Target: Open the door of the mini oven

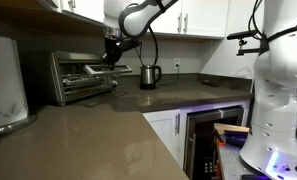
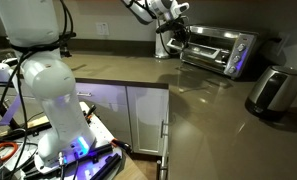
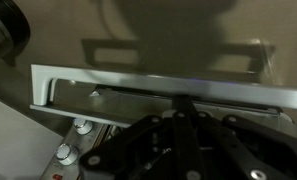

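Observation:
The mini oven (image 1: 80, 78) is a silver box with a glass front and stands on the counter against the wall; it also shows in an exterior view (image 2: 220, 50). Its door (image 1: 78, 82) is partly open. My gripper (image 1: 112, 58) hangs in front of the oven, near the middle of the door's handle, and shows there in an exterior view (image 2: 174, 38) too. In the wrist view the door's silver handle bar (image 3: 138, 86) runs across the frame. My gripper's (image 3: 184, 103) dark fingers are drawn together, with their tips touching the bar's edge.
A small steel kettle (image 1: 149, 75) stands right beside the oven. A white paper towel roll sits further along the counter. A built-in appliance with a lit display (image 1: 210, 140) is under the counter. A white robot body (image 1: 281, 90) stands nearby.

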You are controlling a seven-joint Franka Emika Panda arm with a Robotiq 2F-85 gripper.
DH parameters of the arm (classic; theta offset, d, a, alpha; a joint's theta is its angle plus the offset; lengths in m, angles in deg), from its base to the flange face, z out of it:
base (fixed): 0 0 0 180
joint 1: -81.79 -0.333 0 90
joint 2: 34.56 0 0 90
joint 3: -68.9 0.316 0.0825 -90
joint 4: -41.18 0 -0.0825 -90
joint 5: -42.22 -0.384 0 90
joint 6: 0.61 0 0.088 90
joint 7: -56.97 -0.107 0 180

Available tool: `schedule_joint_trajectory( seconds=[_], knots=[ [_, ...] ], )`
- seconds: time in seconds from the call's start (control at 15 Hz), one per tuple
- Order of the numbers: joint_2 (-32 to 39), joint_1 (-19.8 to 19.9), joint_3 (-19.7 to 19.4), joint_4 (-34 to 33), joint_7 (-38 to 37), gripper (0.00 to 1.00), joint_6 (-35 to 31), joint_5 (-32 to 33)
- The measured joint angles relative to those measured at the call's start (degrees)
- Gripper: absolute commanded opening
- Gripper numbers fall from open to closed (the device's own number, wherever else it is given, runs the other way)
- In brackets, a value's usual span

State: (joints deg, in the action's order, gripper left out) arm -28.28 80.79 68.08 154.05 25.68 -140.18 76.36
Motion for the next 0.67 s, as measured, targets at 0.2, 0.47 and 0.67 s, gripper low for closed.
schedule_joint_trajectory(
  seconds=[0.2, 0.47, 0.67],
  knots=[
    [0.00, 0.00, 0.01, 0.78, 0.03, 0.00, 0.00, -0.28],
    [0.00, -0.01, 0.05, 1.71, 0.03, 0.00, 0.00, -0.68],
    [0.00, -0.07, 0.16, 2.47, 0.04, 0.00, 0.00, -1.33]
  ],
)
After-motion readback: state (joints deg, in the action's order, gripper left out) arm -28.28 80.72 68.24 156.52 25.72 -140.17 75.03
